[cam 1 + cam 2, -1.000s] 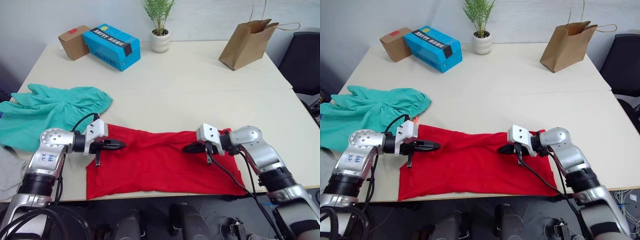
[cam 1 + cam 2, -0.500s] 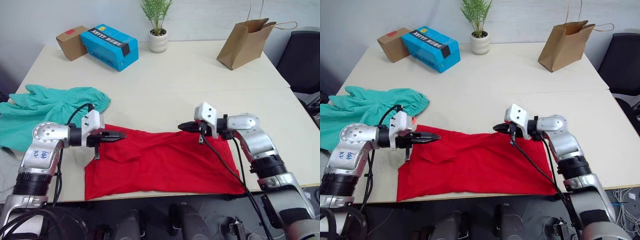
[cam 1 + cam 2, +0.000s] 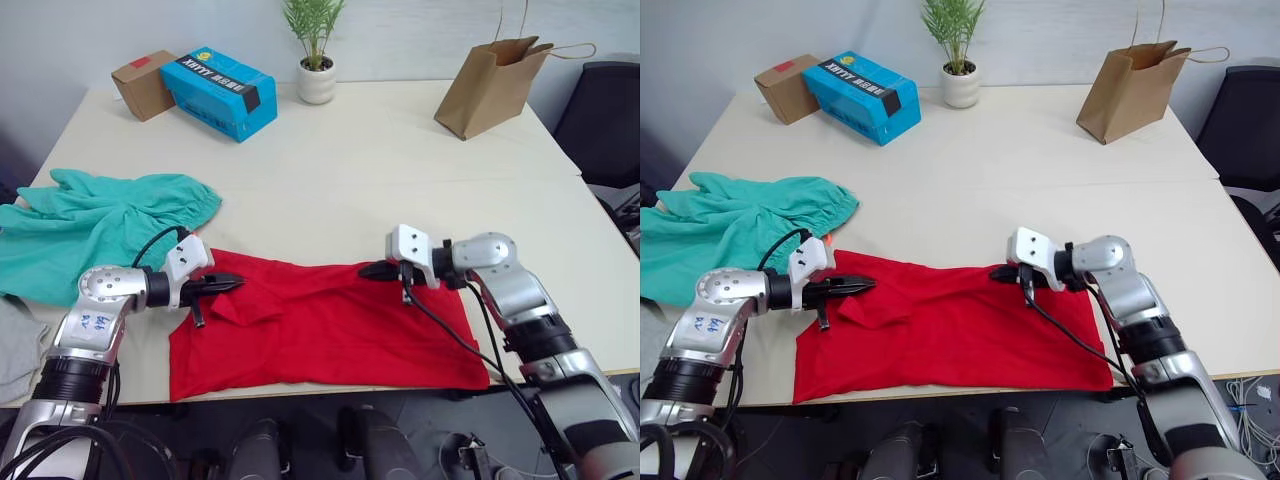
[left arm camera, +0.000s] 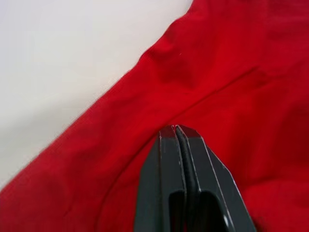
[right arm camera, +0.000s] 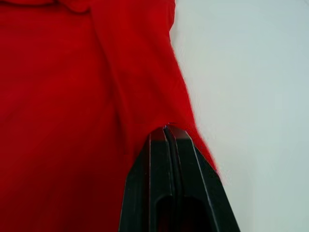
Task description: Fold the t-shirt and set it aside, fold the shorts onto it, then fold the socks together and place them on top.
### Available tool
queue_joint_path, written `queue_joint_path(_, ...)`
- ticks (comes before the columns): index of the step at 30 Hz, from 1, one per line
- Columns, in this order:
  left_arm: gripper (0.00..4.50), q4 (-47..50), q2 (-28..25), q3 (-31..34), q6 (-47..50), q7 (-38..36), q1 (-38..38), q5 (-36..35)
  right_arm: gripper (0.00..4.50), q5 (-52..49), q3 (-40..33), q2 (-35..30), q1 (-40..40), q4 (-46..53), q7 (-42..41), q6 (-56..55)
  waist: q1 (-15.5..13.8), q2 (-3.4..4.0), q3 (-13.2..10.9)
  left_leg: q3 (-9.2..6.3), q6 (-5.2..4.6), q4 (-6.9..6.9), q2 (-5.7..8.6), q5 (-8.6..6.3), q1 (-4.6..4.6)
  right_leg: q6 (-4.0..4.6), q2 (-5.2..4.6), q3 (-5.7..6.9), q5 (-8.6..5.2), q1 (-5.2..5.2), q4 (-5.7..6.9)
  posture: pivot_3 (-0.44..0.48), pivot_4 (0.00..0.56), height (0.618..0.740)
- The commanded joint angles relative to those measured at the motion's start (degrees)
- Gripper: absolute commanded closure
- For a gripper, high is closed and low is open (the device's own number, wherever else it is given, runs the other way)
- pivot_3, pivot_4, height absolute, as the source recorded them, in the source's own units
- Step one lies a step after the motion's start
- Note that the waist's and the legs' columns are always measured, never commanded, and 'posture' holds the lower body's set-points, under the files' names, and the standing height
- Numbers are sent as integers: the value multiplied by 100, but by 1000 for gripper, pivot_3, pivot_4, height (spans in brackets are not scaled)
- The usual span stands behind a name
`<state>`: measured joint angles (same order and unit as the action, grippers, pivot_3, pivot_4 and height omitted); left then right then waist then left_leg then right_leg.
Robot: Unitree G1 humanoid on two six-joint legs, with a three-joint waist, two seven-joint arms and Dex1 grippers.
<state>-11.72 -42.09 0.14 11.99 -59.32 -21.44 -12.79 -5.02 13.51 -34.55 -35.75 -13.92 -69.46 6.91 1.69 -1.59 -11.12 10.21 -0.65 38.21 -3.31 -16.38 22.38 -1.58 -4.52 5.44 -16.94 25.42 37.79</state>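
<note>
First step, folding the t-shirt (image 3: pixel 320 325): left end effector (image 3: pixel 232 283) and right end effector (image 3: pixel 369 270), each pinched on its far hem, must next carry that hem nearward.

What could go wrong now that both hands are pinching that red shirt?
Both hands, left hand and right hand, are shut on thin pinches of the t-shirt, so the fabric may slip free mid-fold. The shirt's near edge lies at the table edge and could slide off. The shorts lie close and might get dragged.
</note>
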Motion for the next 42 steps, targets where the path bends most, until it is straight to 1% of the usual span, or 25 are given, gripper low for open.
queue_joint_path(1,4456,127,44,132,23,195,187,6,4500,-35,-135,-555,372,356,-254,324,-15,-3,2,-1,-1,1,0,-1,0,0,-1,1,0,-1,-1,0,150,740)
queue_joint_path(4,4456,278,50,204,82,229,298,-72,4500,-407,-226,-1162,789,1042,-780,816,-10,0,5,-2,-3,1,1,-2,-9,0,-2,-1,0,-8,0,0,150,740)
queue_joint_path(7,4456,433,-21,316,118,234,439,-143,4500,-1081,-584,-1498,1166,1768,-1025,1314,4,-1,6,-9,3,-6,0,-6,-13,2,-1,3,-1,-9,0,0,150,740)
queue_joint_path(9,4456,557,-66,454,114,175,512,-265,4500,-1445,-898,-1501,1314,2026,-926,1561,34,-1,6,-8,6,-11,-3,-7,-16,4,0,3,-2,-8,2,0,150,740)
queue_joint_path(13,4456,967,-79,846,335,47,625,-784,4500,-1739,-1476,-1209,1386,2059,-327,1541,14,-2,5,-9,10,-10,-7,-6,-16,6,3,6,-2,-8,4,0,150,740)
queue_joint_path(17,4456,1183,-214,1098,481,126,770,-875,4500,-1419,-1717,-848,1206,1591,540,1174,-7,-4,7,-10,11,-10,-7,-7,-13,6,1,8,-2,-8,-1,0,150,740)
queue_joint_path(19,4456,1199,-192,1140,549,210,761,-912,4500,-1255,-1637,-775,1137,1323,729,1049,-6,-4,7,-9,11,-10,-6,-7,-13,7,1,7,-3,-8,-1,0,150,740)
queue_joint_path(23,4456,1012,33,881,465,501,520,-643,4500,-669,-1152,-707,1256,781,818,463,-18,-5,7,-9,11,-12,-6,-7,-11,7,2,10,-3,-8,-3,0,150,740)
queue_joint_path(26,4456,826,233,721,436,695,370,-482,4500,-540,-1106,-513,1411,637,1074,259,-20,-6,7,-9,10,-10,-4,-6,-8,7,2,13,-3,-9,-4,0,150,740)
queue_joint_path(27,4456,754,296,607,526,815,353,-363,4500,-458,-1128,-392,1629,626,1296,111,-17,-6,8,-9,10,-9,-4,-6,-7,7,2,13,-3,-9,-3,0,150,740)
queue_joint_path(30,4456,710,392,515,887,1107,435,-248,4500,-295,-1354,-93,2109,550,1945,-457,4,-12,13,-8,12,-11,-5,-5,-13,7,6,11,-3,-12,-3,0,150,740)
queue_joint_path(33,4456,826,329,573,1150,1182,664,-282,4500,-261,-1762,29,2294,271,2541,-994,10,-18,17,-8,18,-13,-8,-4,-17,7,8,10,-3,-14,-2,0,150,740)
queue_joint_path(36,4456,928,262,645,1316,1292,873,-272,4500,-271,-2078,44,2484,-206,2897,-1506,5,-18,19,-9,20,-13,-8,-8,-36,7,6,8,-3,-35,-6,0,150,740)
queue_joint_path(38,4456,1001,298,781,1413,1374,958,-366,4500,-351,-2247,96,2508,-557,3039,-1635,3,-16,21,-11,23,-19,-8,-12,-64,7,6,9,-4,-68,-14,0,150,740)
queue_joint_path(40,4456,1053,330,870,1444,1456,1013,-412,4500,-378,-2339,138,2488,-782,3151,-1750,4,-18,23,-11,52,-34,-9,-35,-112,9,6,8,-6,-113,-30,0,150,740)
queue_joint_path(42,4456,1067,348,960,1380,1462,1071,-464,4500,-452,-2437,178,2433,-859,3228,-1806,4,-17,25,-12,53,-39,-9,-35,-115,10,6,7,-6,-116,-31,0,150,740)
